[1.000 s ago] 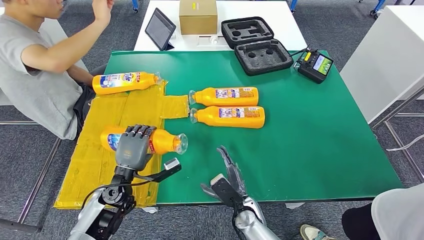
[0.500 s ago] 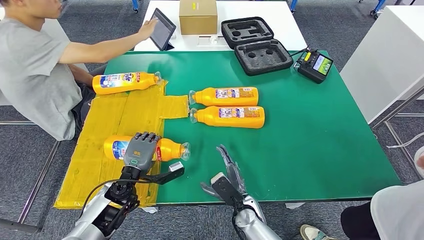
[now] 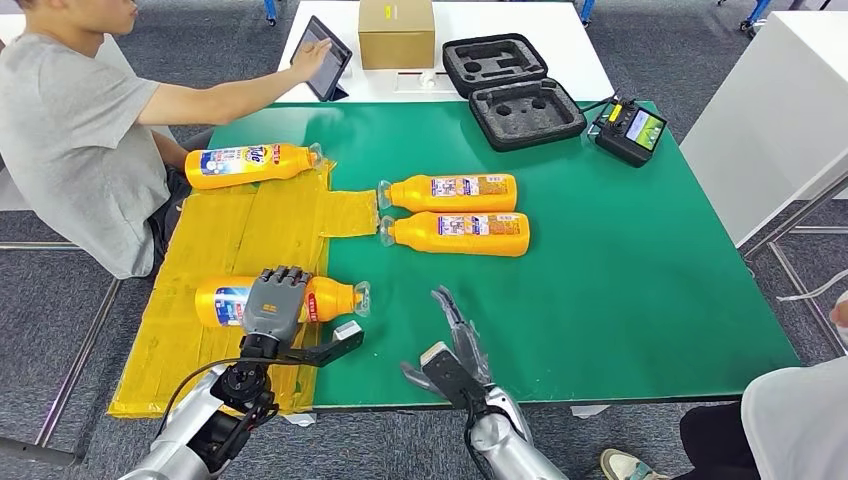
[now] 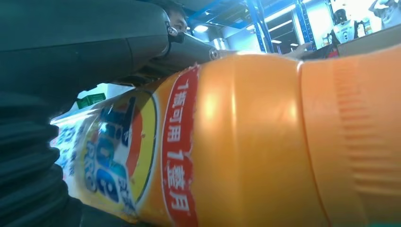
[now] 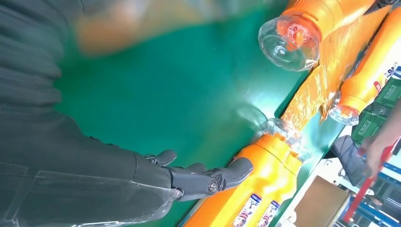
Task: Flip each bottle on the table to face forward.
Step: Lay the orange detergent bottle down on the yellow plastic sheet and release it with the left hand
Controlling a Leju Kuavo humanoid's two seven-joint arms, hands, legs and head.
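Four orange bottles lie on their sides. My left hand lies over the near one on the yellow sheet, fingers curled over its far side, thumb out of sight under it; its clear cap points right. The left wrist view has this bottle pressed against the palm, with its blue and red label showing. Another bottle lies at the sheet's far end. Two more lie side by side mid-table, caps left. My right hand hovers open at the front edge of the green table, holding nothing.
A seated person at the far left touches a tablet. A cardboard box, an open black foam case and a controller stand along the back. Another person's knee is at the near right.
The near bottle came down level and slid slightly left under my left hand. The person's arm reached from raised to the tablet. My right hand stayed put.
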